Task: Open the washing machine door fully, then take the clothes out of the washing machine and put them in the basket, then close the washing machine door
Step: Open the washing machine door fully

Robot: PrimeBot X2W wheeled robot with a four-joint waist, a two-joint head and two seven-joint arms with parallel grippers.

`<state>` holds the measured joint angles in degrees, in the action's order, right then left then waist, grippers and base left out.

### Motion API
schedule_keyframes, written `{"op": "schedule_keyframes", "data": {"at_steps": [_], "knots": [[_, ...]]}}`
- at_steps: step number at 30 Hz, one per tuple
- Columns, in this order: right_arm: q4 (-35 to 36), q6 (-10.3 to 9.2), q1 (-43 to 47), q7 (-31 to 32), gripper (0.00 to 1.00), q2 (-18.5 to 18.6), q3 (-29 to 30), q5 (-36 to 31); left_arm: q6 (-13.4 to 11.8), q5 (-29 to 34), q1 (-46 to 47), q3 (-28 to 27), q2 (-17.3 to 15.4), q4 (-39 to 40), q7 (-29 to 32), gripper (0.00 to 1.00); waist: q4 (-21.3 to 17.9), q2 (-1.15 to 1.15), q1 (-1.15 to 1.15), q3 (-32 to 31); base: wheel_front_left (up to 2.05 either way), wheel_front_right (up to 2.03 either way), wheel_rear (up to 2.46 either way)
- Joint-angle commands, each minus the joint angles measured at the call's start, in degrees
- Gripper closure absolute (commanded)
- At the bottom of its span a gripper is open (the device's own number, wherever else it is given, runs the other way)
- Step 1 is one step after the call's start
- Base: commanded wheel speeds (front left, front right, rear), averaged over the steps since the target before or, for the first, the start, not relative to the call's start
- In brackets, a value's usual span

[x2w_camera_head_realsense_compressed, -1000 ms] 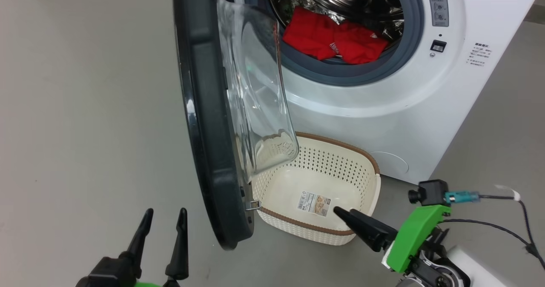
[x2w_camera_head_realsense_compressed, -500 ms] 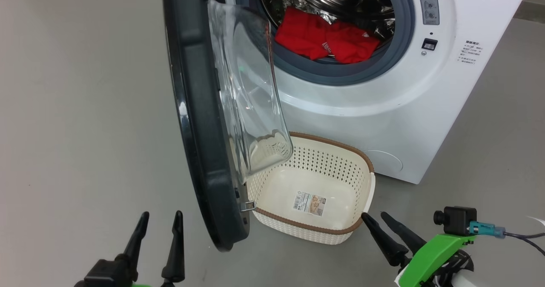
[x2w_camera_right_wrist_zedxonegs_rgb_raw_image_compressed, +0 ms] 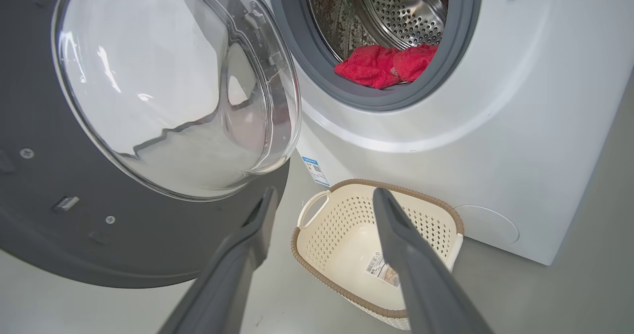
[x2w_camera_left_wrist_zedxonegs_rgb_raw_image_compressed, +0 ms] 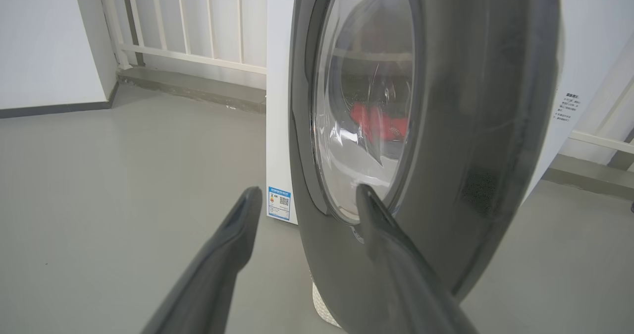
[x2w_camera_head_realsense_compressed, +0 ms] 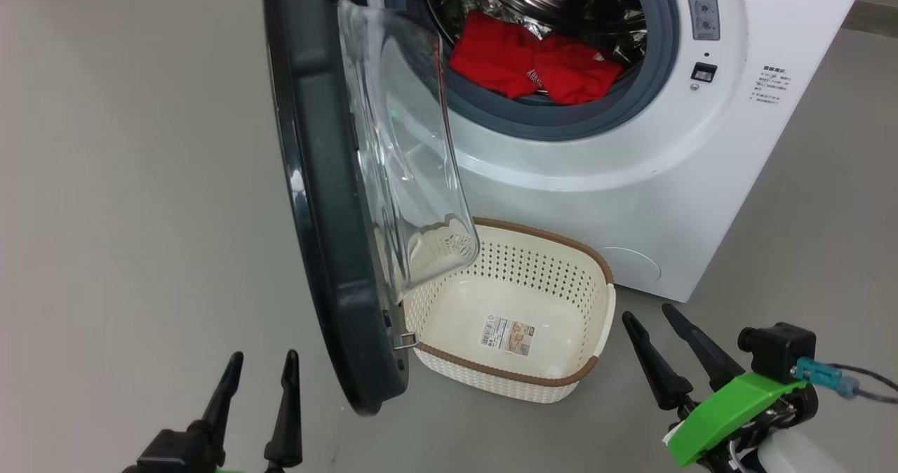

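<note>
Grey floor (x2w_camera_head_realsense_compressed: 140, 178), black-ringed washing machine door (x2w_camera_head_realsense_compressed: 316, 213) open, red clothes (x2w_camera_head_realsense_compressed: 533, 66) inside, left fingers (x2w_camera_head_realsense_compressed: 284, 417), right fingers (x2w_camera_head_realsense_compressed: 650, 361) spread, empty.

Finishes observed.
Glossy white washing machine (x2w_camera_head_realsense_compressed: 631, 171); washing machine door (x2w_camera_head_realsense_compressed: 316, 199) glossy black ring, clear glass; drum (x2w_camera_right_wrist_zedxonegs_rgb_raw_image_compressed: 396, 12) perforated metal; clothes (x2w_camera_head_realsense_compressed: 533, 66) red cloth; basket (x2w_camera_head_realsense_compressed: 519, 262) matt cream plastic.

- what are you looking like down there?
- my left gripper (x2w_camera_head_realsense_compressed: 263, 356) and right gripper (x2w_camera_head_realsense_compressed: 647, 312) are each wearing two long, dark, tapering fingers (x2w_camera_head_realsense_compressed: 286, 410). a bright green bracket (x2w_camera_head_realsense_compressed: 729, 410) is sitting behind the right one, carrying a small black camera (x2w_camera_head_realsense_compressed: 775, 350), and a teal plug (x2w_camera_head_realsense_compressed: 817, 373) is trailing a dark cable (x2w_camera_head_realsense_compressed: 870, 383).
</note>
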<state>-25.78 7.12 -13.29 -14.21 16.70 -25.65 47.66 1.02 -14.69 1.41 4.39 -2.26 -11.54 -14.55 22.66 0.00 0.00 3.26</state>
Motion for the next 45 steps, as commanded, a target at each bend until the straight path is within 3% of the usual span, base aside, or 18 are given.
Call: {"op": "schedule_keyframes", "data": {"at_steps": [1,7,13,31,32,33,40,45], "knots": [[1.7,0.36,0.6,-0.8,0.00,-0.1,0.1,-1.5,-0.1,-0.2,0.8,-2.0,-0.6,1.2,-0.4,0.00,0.0,0.00,0.00,0.0,0.00,0.00,0.00],[5.4,0.36,4.0,-0.8,0.00,-3.7,7.4,-15.2,0.0,-0.3,0.8,-2.0,-0.6,1.1,-0.4,0.00,-0.1,0.00,0.00,0.0,0.00,0.00,0.00],[8.2,0.36,5.7,-0.8,0.00,-6.3,12.1,-22.8,-0.2,-0.3,0.9,-2.0,-0.6,1.1,-0.4,0.00,-0.1,0.00,0.00,0.1,0.00,0.00,0.00],[7.0,0.36,7.4,-0.8,0.00,-8.3,15.8,-27.3,-0.2,0.2,0.9,-2.0,-0.6,1.6,-0.4,0.00,-0.2,0.00,0.00,-0.4,0.00,0.00,0.00],[7.0,0.36,7.4,-0.8,0.00,-8.3,15.8,-27.4,-0.2,0.4,1.1,-2.4,-0.6,2.3,-0.4,0.62,-0.3,0.00,0.00,-0.4,0.00,0.00,0.00],[7.1,0.36,7.4,-0.8,0.00,-8.4,15.9,-27.5,-0.3,0.3,1.4,-2.9,-0.6,3.4,-0.4,1.00,-0.3,0.00,0.00,-0.5,0.00,0.00,0.00],[7.3,0.36,7.5,-0.8,0.00,-8.4,15.9,-27.9,-1.5,-0.2,3.9,-6.2,-0.6,16.1,-0.4,1.00,-0.2,0.00,0.00,-0.7,0.00,0.00,0.00],[7.5,0.36,7.4,-0.8,0.00,-8.4,15.7,-28.2,-1.3,-0.2,4.9,-2.4,-0.6,28.2,-0.4,1.00,-0.5,0.00,0.00,-0.7,0.00,0.00,0.00]]}}
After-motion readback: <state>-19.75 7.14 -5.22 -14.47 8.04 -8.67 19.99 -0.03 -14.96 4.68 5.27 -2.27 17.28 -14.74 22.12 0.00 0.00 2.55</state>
